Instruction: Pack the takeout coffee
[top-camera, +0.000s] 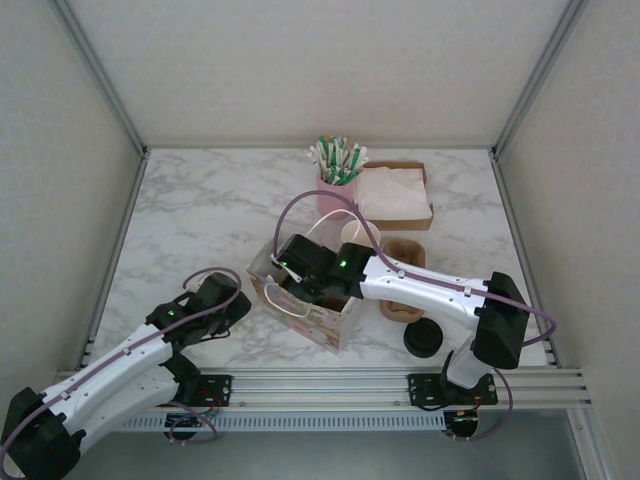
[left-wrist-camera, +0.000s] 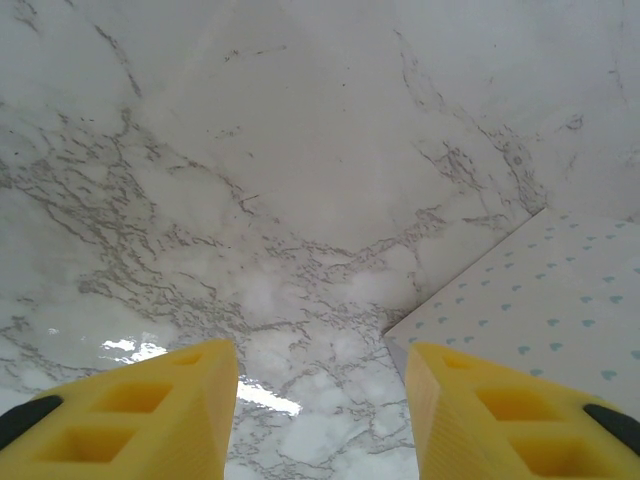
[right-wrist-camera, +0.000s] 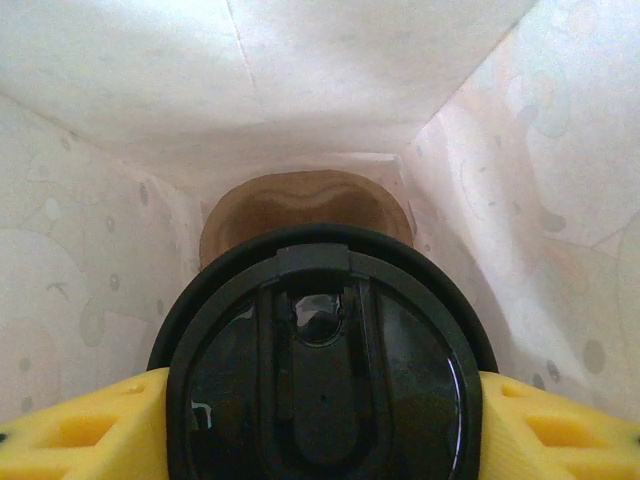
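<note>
The takeout coffee (right-wrist-camera: 325, 365), seen from above as a round black lid, sits between my right gripper's (right-wrist-camera: 322, 405) yellow fingers (right-wrist-camera: 90, 425), which are shut on it. It hangs inside a patterned paper bag (right-wrist-camera: 500, 170), with a brown cardboard piece (right-wrist-camera: 300, 200) at the bag's bottom. From above, my right gripper (top-camera: 312, 272) reaches into the open top of the bag (top-camera: 312, 318) at mid-table. My left gripper (top-camera: 232, 303) stands open just left of the bag, low over the marble. Its fingers (left-wrist-camera: 150, 410) hold nothing, and the bag's corner (left-wrist-camera: 540, 300) lies to their right.
A brown cardboard carrier (top-camera: 404, 282) lies right of the bag, and a loose black lid (top-camera: 424, 338) near the front edge. Behind stand a pink cup of stirrers (top-camera: 337, 185), a box of napkins (top-camera: 396, 195) and stacked paper cups (top-camera: 352, 232). Bare marble (top-camera: 200, 210) spreads left.
</note>
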